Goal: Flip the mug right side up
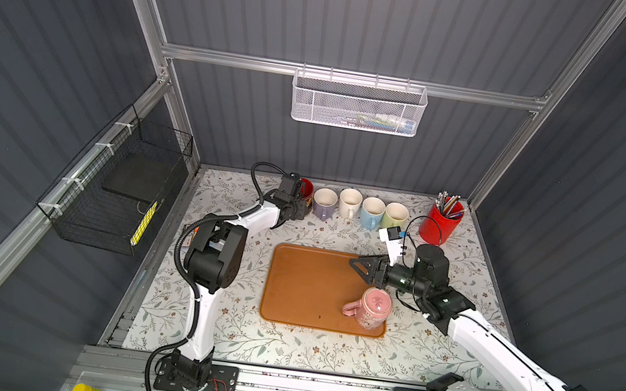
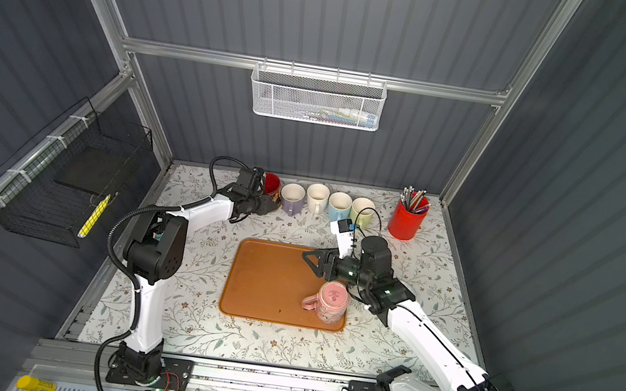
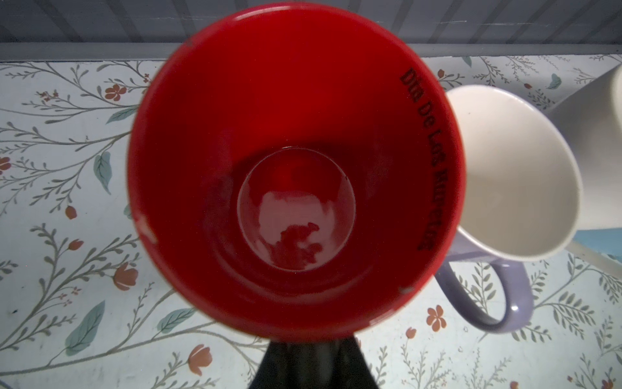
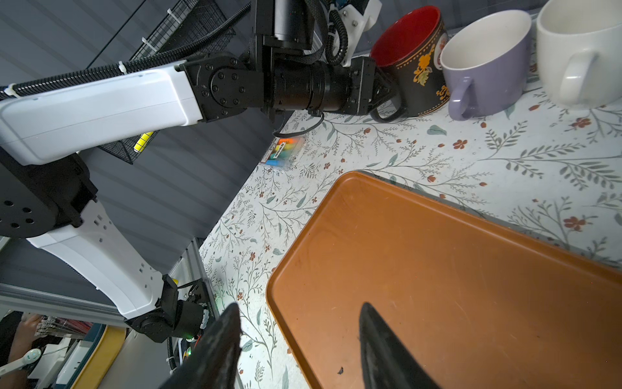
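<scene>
A pink mug (image 1: pixel 372 307) (image 2: pixel 331 301) stands upside down, base up, in the near right corner of the brown tray (image 1: pixel 301 287) (image 2: pixel 264 282), its handle pointing left. My right gripper (image 1: pixel 358 269) (image 2: pixel 311 263) (image 4: pixel 299 310) hovers open and empty over the tray just behind the pink mug. My left gripper (image 1: pixel 298 211) (image 2: pixel 265 205) (image 4: pixel 387 91) (image 3: pixel 311 347) is at the back of the table, shut on the handle of a dark mug with a red inside (image 1: pixel 306 189) (image 3: pixel 296 168) (image 4: pixel 414 57), which stands upright.
Right of the dark mug runs a row of upright mugs: purple (image 1: pixel 323 202), cream (image 1: pixel 350 202), blue (image 1: pixel 372 211) and green (image 1: pixel 395 216). A red pencil holder (image 1: pixel 441 222) stands at the back right. A small colourful packet (image 4: pixel 282 153) lies near the table's left edge.
</scene>
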`<state>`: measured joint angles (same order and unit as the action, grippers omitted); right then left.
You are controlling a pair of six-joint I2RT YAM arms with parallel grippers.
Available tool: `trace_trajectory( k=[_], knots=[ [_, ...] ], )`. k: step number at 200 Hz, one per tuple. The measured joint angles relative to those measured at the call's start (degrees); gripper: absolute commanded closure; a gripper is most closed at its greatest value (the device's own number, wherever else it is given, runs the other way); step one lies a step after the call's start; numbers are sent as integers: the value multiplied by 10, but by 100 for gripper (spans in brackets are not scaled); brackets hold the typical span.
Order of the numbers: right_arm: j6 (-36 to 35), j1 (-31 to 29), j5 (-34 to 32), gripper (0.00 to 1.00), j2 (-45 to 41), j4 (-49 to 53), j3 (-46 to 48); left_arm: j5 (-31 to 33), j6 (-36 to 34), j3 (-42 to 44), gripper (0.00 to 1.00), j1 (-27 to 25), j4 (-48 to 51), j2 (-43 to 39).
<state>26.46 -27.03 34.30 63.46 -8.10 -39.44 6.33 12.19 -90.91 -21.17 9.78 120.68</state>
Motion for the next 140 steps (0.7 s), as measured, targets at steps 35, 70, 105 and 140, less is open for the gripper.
trace_trajectory(
  k=[35,70,105,140],
  knots=[
    [0,1,0,44,0,0,0,0,0,0,90,0,0,0],
    [0,2,0,44,0,0,0,0,0,0,78,0,0,0],
    [0,2,0,43,-3,1,0,0,0,-8,66,0,-17,0],
    [0,2,-1,44,-16,8,0,0,0,-13,60,0,-36,0]
  ],
)
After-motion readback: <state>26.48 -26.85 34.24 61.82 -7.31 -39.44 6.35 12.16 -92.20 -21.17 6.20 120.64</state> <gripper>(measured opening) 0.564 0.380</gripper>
